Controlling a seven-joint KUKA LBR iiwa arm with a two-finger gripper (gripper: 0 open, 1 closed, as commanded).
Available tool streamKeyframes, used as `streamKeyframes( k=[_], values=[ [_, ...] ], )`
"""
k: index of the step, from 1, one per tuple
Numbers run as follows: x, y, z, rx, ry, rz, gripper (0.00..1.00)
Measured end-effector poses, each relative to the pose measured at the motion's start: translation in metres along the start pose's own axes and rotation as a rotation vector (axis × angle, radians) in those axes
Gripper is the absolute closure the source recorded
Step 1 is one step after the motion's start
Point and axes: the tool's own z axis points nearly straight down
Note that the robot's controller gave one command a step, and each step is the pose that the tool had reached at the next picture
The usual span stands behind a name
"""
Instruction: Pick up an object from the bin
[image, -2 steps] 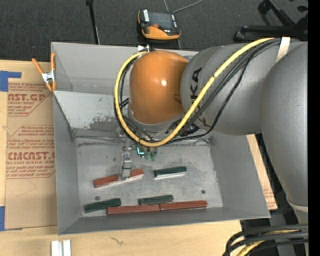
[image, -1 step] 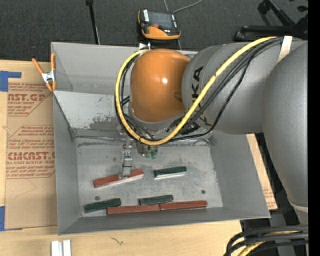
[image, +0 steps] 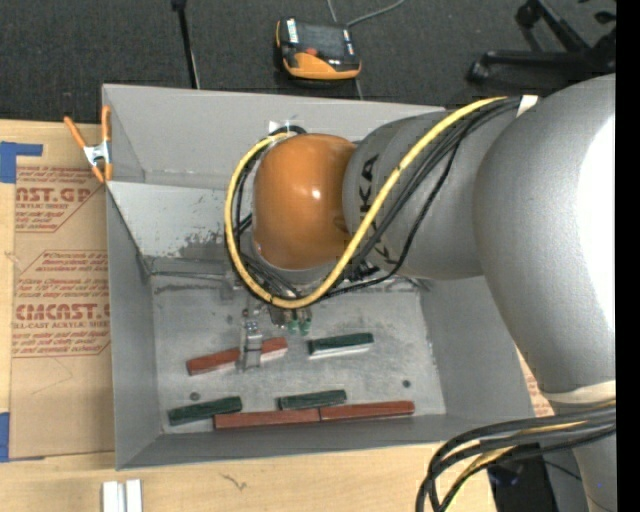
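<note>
Hanging low in the grey bin (image: 130, 300) in the camera view, my gripper (image: 252, 350) is sitting right over the middle of a flat red-brown bar (image: 212, 363), which is lying aslant on the floor, left of centre. How wide my gripper is standing, or whether it is gripping that bar, I cannot tell. A green and white bar (image: 340, 345) is lying just to the right. A dark green bar (image: 204, 409), a shorter dark green bar (image: 312, 400) and a long red strip (image: 370, 409) are lying by the near wall.

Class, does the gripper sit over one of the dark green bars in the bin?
No, the gripper is over the short red-brown bar lying mid-left on the floor of the bin.
</note>
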Motion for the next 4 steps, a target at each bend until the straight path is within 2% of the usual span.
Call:
streamKeyframes(
  k=[1,2,3,4],
  values=[
    [-0.001,-0.025,0.001,0.000,0.006,0.033,0.00],
    [-0.009,0.000,-0.002,-0.001,0.003,0.051,0.00],
    [-0.008,-0.020,0.075,-0.001,0.003,0.060,0.00],
    [0.005,-0.024,0.075,0.000,0.006,0.128,1.00]
  ],
)
